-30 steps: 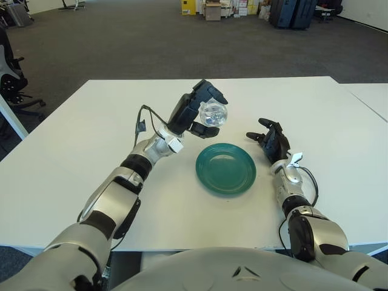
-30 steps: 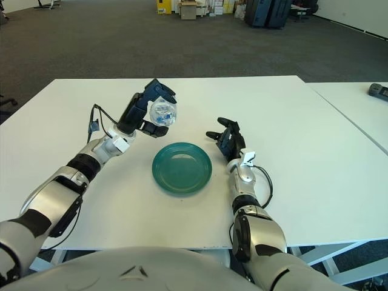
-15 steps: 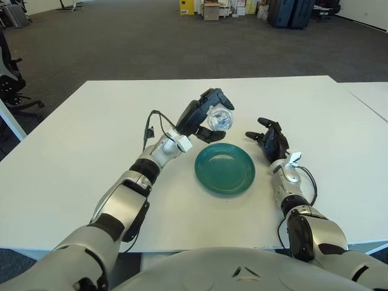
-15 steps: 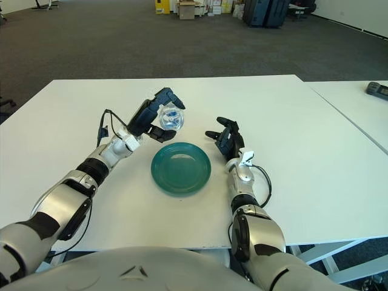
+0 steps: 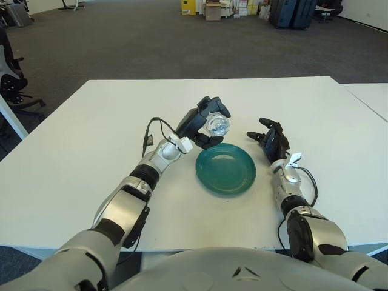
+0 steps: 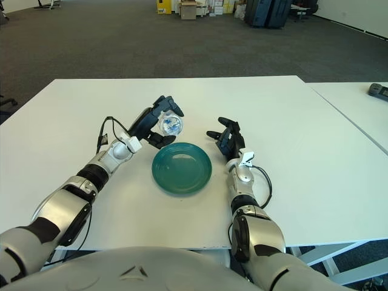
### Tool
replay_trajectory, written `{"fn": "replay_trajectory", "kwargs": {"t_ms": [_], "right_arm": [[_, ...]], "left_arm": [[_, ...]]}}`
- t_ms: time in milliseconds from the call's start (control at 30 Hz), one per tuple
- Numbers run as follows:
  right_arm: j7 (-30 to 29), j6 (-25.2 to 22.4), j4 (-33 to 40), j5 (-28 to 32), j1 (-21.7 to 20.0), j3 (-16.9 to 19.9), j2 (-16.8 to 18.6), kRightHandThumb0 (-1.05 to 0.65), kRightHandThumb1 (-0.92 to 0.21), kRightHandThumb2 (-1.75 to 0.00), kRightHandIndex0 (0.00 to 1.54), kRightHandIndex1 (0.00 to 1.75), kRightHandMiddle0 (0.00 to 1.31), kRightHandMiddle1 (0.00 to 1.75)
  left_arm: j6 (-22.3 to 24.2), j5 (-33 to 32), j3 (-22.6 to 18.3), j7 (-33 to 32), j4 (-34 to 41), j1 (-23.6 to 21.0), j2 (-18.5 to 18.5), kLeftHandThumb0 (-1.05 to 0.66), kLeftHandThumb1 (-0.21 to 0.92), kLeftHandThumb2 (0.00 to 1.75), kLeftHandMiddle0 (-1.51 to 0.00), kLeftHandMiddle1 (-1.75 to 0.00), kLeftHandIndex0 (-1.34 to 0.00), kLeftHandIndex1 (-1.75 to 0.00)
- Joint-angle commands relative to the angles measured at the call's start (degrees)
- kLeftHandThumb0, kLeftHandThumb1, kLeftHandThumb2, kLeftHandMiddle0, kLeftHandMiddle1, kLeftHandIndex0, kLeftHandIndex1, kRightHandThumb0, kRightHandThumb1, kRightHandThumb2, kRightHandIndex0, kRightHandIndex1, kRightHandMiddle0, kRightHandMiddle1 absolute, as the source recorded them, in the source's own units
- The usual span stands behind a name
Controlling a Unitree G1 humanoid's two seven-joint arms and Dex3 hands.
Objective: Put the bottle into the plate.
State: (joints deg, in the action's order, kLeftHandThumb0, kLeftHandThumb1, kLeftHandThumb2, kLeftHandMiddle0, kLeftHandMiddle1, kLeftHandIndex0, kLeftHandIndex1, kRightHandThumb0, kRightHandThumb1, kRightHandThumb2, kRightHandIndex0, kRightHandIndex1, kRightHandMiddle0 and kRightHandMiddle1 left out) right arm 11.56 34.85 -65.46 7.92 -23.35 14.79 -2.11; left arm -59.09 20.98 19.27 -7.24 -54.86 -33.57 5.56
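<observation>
Green plate (image 5: 225, 169) sits mid-desk, toward the near edge. Right hand (image 5: 271, 140) is just right of the plate, fingers spread, holding nothing. Left hand (image 5: 203, 121) is clamped on the clear bottle (image 5: 216, 125), airborne just past the plate's far-left rim. Best move: carry it over the plate's centre, lower, then release. The bottle's long axis points roughly at the camera; which end can't be told.
</observation>
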Motion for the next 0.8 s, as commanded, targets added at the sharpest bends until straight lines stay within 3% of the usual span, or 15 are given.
{"fn": "replay_trajectory", "kwargs": {"t_ms": [0,767], "right_arm": [[-0.53,-2.52,-2.66,-0.08,3.44,-0.31,1.62,-0.88,-0.92,-1.08,0.51,0.79,0.02,1.1],[-1.17,-2.32,-2.42,-0.13,3.62,-0.9,2.01,-0.9,-0.92,-1.1,0.51,0.78,0.02,1.12]], "left_arm": [[0.19,-2.46,-1.5,2.1,0.15,-0.29,-0.44,-0.46,0.34,1.28,-1.18,-1.75,-0.58,-1.75],[1.95,-2.15,-3.23,6.11,0.13,1.22,-0.71,-0.46,0.35,1.27,-1.17,-1.75,-0.58,-1.75]]}}
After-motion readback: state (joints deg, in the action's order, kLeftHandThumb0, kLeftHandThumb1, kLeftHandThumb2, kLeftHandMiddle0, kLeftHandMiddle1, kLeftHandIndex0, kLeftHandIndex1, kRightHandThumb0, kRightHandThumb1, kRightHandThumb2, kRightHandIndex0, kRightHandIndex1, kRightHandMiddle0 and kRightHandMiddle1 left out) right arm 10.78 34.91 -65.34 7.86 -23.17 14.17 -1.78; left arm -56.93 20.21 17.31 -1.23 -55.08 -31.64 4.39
